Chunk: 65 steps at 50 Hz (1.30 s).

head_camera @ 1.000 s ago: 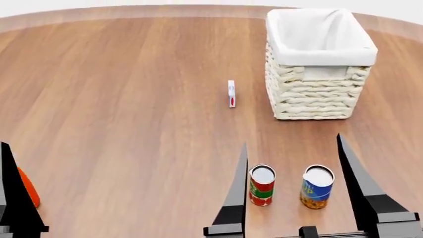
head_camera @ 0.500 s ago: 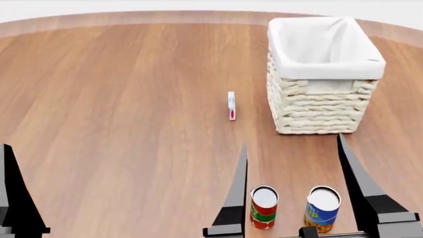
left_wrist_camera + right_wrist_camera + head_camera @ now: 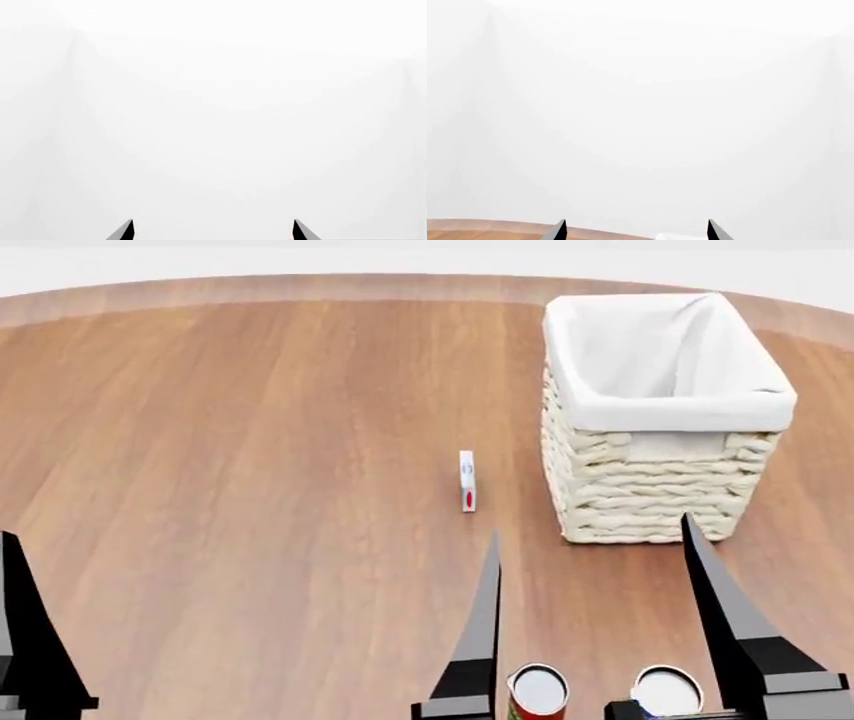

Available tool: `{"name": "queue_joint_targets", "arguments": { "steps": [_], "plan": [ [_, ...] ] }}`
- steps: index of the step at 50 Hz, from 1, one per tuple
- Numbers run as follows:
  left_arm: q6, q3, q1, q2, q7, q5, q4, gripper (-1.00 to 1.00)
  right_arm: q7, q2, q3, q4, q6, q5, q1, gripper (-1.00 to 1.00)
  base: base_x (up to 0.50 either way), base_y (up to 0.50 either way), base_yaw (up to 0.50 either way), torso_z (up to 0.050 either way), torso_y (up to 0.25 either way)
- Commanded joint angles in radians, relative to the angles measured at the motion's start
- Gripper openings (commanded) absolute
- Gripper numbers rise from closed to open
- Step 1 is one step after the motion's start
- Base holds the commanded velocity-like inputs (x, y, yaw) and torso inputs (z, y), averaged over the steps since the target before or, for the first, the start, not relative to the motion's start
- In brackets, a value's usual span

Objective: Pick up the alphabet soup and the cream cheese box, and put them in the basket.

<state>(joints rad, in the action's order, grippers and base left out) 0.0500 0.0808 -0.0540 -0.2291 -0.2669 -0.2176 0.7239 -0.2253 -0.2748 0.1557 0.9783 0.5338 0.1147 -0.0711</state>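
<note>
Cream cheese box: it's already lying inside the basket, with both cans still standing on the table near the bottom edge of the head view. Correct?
Not quite. The cream cheese box is not in the basket; it stands on edge on the table, apart from the basket's wall, as the head view shows. The rest holds: both cans stand at that view's bottom edge.

Both cans, the alphabet soup (image 3: 663, 695) (only its top showing), are cut off.
</note>
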Motion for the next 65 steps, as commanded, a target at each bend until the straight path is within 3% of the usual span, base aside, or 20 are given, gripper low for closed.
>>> {"name": "queue_joint_targets", "arguments": {
  "steps": [1,65],
  "plan": [
    [-0.003,0.004,0.001,-0.007,-0.004,-0.01,-0.005,1.0,-0.008,-0.007,0.003,-0.001,-0.001,0.009,-0.003,1.0,0.18,0.0,0.0,0.0,0.0],
    [-0.015,0.028,0.007,-0.039,-0.038,-0.011,-0.016,1.0,-0.058,-0.05,0.012,-0.012,-0.024,0.026,0.004,1.0,0.18,0.0,0.0,0.0,0.0]
  ]
}}
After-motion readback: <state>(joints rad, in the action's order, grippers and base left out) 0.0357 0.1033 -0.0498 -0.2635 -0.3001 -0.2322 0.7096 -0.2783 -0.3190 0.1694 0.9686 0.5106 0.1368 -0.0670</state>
